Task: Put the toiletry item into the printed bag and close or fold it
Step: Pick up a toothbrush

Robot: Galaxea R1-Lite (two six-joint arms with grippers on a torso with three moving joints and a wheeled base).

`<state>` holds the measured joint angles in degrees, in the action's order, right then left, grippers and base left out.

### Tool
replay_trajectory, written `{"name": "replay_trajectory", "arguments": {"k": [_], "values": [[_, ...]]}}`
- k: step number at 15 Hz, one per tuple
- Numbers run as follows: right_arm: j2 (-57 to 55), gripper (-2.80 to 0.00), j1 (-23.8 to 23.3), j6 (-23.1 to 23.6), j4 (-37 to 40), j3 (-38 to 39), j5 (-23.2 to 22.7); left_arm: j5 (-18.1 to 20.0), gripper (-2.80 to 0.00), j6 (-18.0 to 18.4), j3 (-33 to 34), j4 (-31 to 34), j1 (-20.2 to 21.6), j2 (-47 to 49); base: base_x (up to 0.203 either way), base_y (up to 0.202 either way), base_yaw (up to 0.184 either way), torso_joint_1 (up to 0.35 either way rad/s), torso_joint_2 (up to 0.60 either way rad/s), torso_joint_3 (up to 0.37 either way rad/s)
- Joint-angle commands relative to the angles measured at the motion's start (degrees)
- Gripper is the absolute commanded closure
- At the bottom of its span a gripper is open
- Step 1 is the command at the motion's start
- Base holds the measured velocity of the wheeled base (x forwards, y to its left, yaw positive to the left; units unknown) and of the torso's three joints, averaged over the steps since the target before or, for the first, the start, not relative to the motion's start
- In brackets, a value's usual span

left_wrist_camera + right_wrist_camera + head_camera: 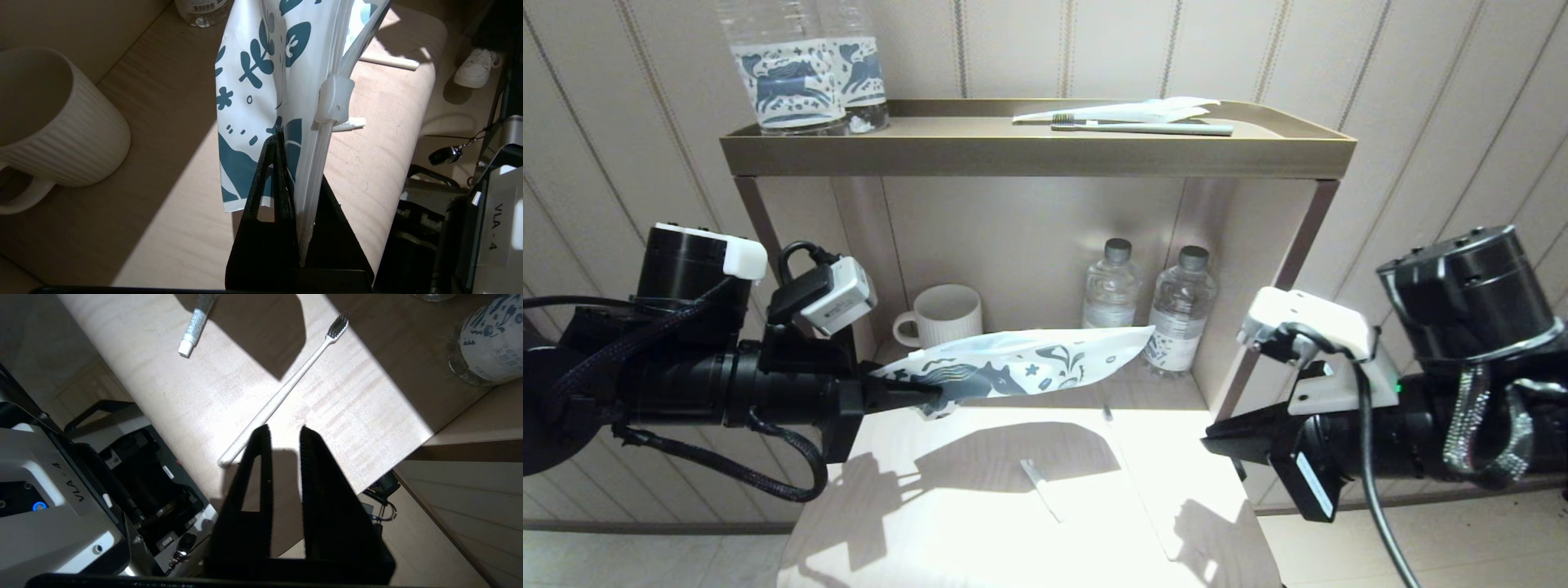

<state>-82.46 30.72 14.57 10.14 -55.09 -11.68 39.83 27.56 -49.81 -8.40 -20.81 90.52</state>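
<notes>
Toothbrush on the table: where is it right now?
In the right wrist view the toothbrush lies flat on the light wooden table, just ahead of the open right gripper, with the small toothpaste tube nearby.

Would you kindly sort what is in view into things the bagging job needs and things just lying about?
Job:
- printed bag, held off the table by the left gripper
- toothbrush on the table
- small tube on the table
- right gripper, open, above the toothbrush handle

Lying about:
- mug
- water bottles
- shelf-top toothbrush
</notes>
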Motion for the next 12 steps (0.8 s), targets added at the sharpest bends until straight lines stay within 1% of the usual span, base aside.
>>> {"name": "replay_trajectory", "arguments": {"k": [1, 4, 8, 12], "values": [[-4.4, -2.80, 2.3, 0.0, 0.3, -0.2, 2.1, 0.2, 0.00, -0.2, -0.3, 0.0, 0.0, -0.5, 0.000, 0.000, 0.000, 0.000, 0.00, 0.000], [-7.0, -2.80, 4.6, -2.9, 0.4, -0.6, 3.6, 0.1, 0.00, -0.5, -0.5, 0.0, 0.0, -0.9, 0.000, 0.000, 0.000, 0.000, 0.00, 0.000], [-11.3, -2.80, 5.0, -3.0, 0.4, -0.5, 7.5, 0.1, 0.00, -0.5, -0.4, 0.0, 0.0, -1.1, 0.000, 0.000, 0.000, 0.000, 0.00, 0.000], [-12.9, -2.80, 5.9, -2.9, 0.5, -0.1, 7.9, 0.1, 0.00, -0.4, -0.4, 0.0, 0.0, -0.9, 0.000, 0.000, 0.000, 0.000, 0.00, 0.000]]}}
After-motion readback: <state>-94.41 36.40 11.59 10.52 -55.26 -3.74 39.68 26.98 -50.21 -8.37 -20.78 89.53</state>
